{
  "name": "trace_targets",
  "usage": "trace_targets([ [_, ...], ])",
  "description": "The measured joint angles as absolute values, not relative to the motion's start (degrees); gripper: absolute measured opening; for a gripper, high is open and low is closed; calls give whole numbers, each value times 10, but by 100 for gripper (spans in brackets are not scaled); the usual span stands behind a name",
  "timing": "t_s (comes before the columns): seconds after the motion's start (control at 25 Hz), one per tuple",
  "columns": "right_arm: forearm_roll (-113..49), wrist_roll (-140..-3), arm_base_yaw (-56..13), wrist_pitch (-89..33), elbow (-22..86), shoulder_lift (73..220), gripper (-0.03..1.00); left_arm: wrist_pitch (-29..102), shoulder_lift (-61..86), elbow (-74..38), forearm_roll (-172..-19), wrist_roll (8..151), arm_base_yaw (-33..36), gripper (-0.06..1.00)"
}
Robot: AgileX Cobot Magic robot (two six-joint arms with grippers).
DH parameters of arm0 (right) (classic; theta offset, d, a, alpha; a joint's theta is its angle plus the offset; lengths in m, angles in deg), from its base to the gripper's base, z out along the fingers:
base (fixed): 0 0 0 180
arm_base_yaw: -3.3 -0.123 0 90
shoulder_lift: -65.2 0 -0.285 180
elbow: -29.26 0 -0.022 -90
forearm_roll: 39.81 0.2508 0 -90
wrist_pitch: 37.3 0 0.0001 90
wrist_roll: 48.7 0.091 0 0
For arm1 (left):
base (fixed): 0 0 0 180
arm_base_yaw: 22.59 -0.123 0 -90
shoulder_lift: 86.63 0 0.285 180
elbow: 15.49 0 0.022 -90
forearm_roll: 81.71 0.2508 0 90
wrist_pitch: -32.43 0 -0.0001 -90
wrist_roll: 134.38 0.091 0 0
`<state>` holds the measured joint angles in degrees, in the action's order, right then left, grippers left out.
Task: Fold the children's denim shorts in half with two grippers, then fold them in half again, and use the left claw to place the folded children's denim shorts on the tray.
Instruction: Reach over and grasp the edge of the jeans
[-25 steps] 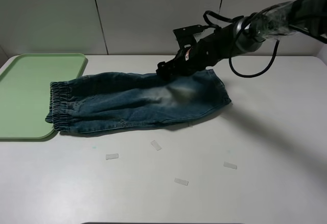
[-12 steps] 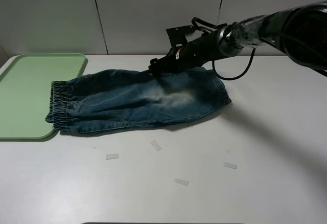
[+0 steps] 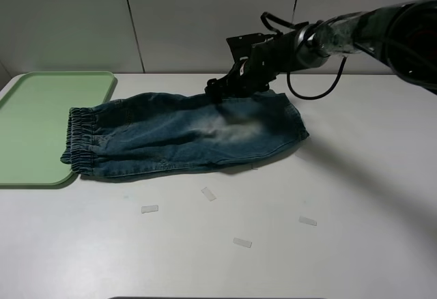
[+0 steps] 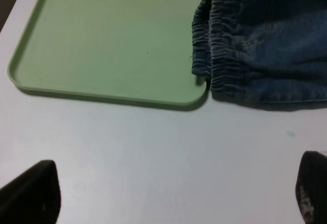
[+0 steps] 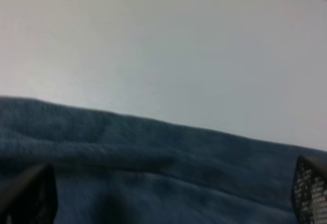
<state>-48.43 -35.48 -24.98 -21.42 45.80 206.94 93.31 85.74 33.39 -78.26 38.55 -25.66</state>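
The children's denim shorts (image 3: 184,135) lie flat on the white table, with the gathered waistband at the left resting over the corner of the pale green tray (image 3: 34,121). My right gripper (image 3: 217,87) hovers low at the far edge of the shorts, near the middle. In the right wrist view its fingertips stand wide apart, open, over dark denim (image 5: 153,173) with nothing between them. The left arm is out of the exterior view. The left wrist view shows the left gripper (image 4: 173,196) open above bare table, short of the tray (image 4: 102,40) and waistband (image 4: 214,45).
Several small white tape scraps lie on the table in front of the shorts, such as one (image 3: 208,193) and another (image 3: 242,242). A pale panelled wall stands right behind the table's far edge.
The right gripper slid left along the far edge of the shorts, then came slightly back to the right. The shorts and tray have not moved.
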Motion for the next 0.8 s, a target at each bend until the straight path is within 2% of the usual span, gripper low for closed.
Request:
trace_targets([
  [0.52,-442,-430,-207,64,459,2008,69,933,857,334,-783,385,-257,91],
  [0.8,-435,-446,-180,121,459,2008,69,933,857,334,-783,385,-257,91],
])
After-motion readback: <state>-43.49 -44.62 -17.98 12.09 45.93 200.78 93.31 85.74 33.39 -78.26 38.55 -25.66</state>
